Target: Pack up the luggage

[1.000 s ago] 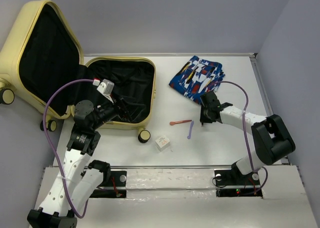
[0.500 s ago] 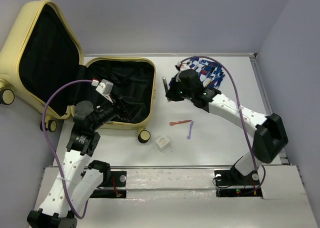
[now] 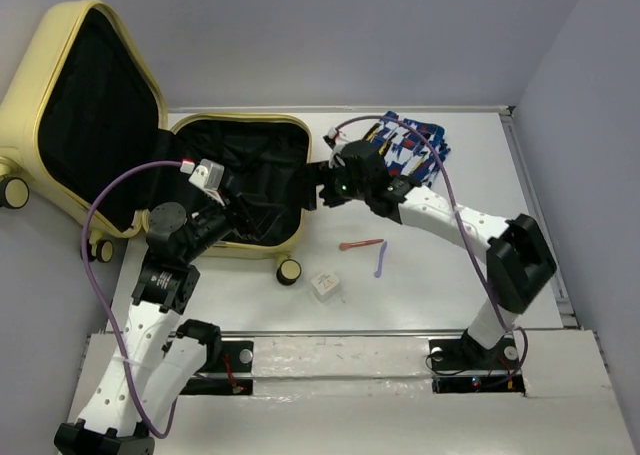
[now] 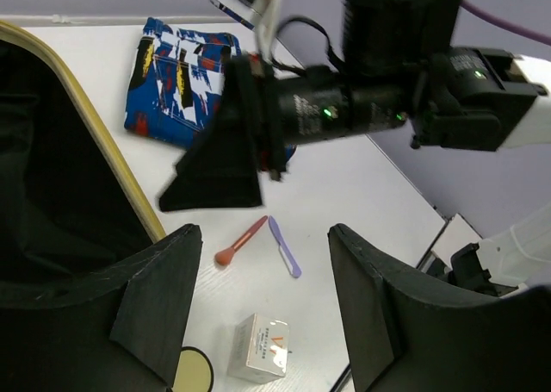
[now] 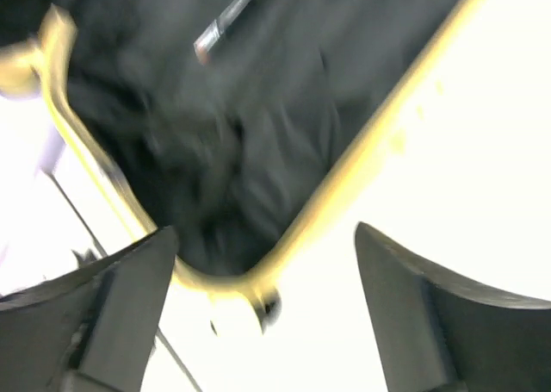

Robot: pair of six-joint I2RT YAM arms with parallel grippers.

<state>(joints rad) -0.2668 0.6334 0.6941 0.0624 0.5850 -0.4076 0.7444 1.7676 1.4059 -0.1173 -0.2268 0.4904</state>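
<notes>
The large pale yellow hard-shell suitcase [image 3: 20, 110] lies open at the far left of the white table [image 3: 470, 295], its lid propped up on the left. The right gripper [image 3: 322, 190] hangs at its right rim, jaws wide apart and empty; the left gripper [image 3: 245, 212] hovers over its near edge, jaws apart, holding nothing

White table [image 3: 450, 285]: luggage [image 3: 270, 247], patterned cloth [image 3: 422, 141], brush [image 3: 362, 244], purple stick [image 3: 381, 261], box [image 3: 324, 285].
</notes>
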